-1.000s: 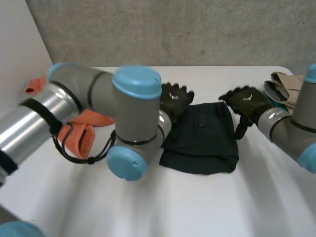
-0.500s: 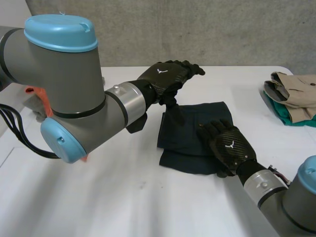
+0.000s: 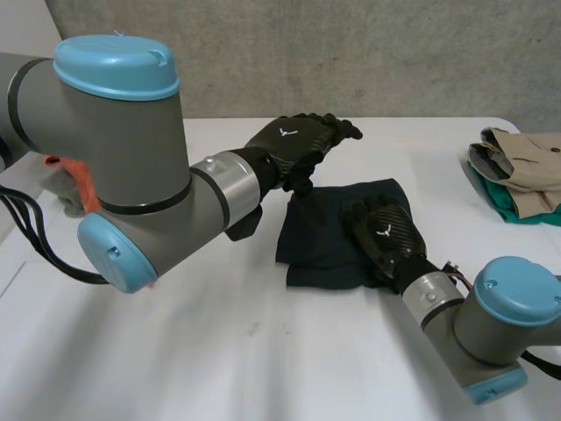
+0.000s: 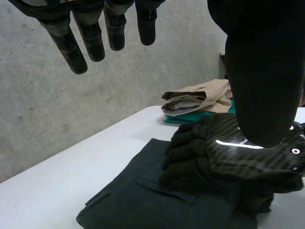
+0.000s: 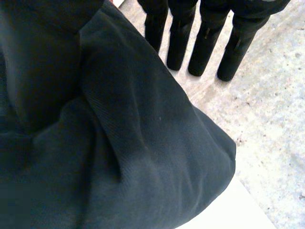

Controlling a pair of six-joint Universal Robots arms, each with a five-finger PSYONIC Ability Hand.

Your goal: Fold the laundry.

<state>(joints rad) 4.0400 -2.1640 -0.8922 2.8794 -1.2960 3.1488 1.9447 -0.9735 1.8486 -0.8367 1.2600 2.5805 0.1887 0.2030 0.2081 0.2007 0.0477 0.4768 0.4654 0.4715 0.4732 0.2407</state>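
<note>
garment [image 3: 317, 241]: dark matte woven cloth, folded to a rough rectangle, a slit pocket on its upper face; flat on the white table [image 3: 263, 351] between the two arms.
left hand [image 3: 294, 147]: black, carbon-weave back, fingers straight and spread, thumb apart, empty; over the garment's far left corner, contact with the cloth impossible to tell.
right hand [image 3: 383, 235]: palm down on the garment's right half, fingers straight, nothing pinched; a soft rounded fold bulging under the palm.
stack of folded clothes [image 3: 521, 171]: beige piece on top of a teal one, at the table's right edge, well apart from the garment.
orange cloth [image 3: 85, 184]: crumpled, behind the left arm.
change from half a second ago: left corner of the garment, then lifted under the left hand, now lower; right hand now further up the cloth, nearer its far edge.
</note>
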